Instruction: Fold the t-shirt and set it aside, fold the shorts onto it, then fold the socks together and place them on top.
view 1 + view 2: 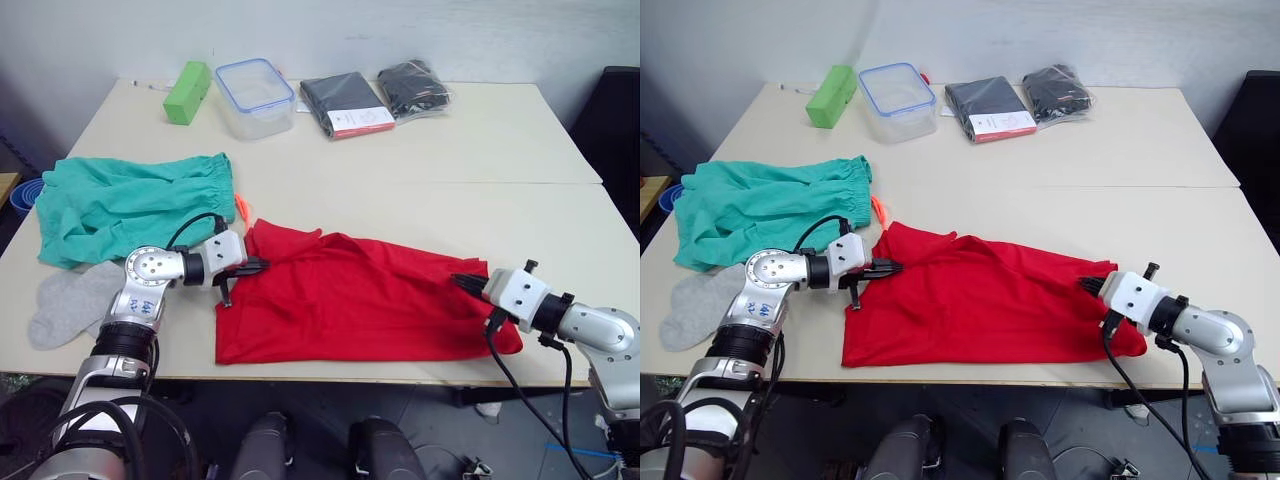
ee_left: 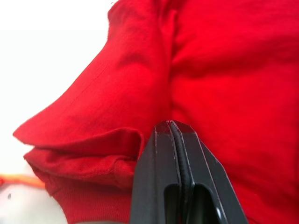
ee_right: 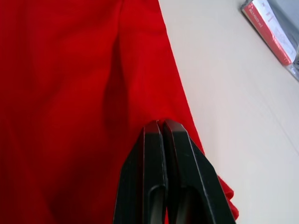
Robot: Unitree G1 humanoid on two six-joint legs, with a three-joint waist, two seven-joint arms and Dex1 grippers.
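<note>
As the t-shirt [image 1: 360,305] lay limp and light, it was judged best taken by opposite edges. Both the left gripper [image 1: 258,266] and the right gripper [image 1: 466,282] were seen pressed closed at those edges; whether cloth was pinched could not be told

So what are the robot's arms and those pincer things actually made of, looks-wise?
Both arms are silver-grey metal with round joints and black bands. The left arm's big joint disc has small holes and blue handwritten marks below it. Each wrist is a white block trailing a black cable. The left pincer and right pincer each have two slim, tapered black fingers.
</note>
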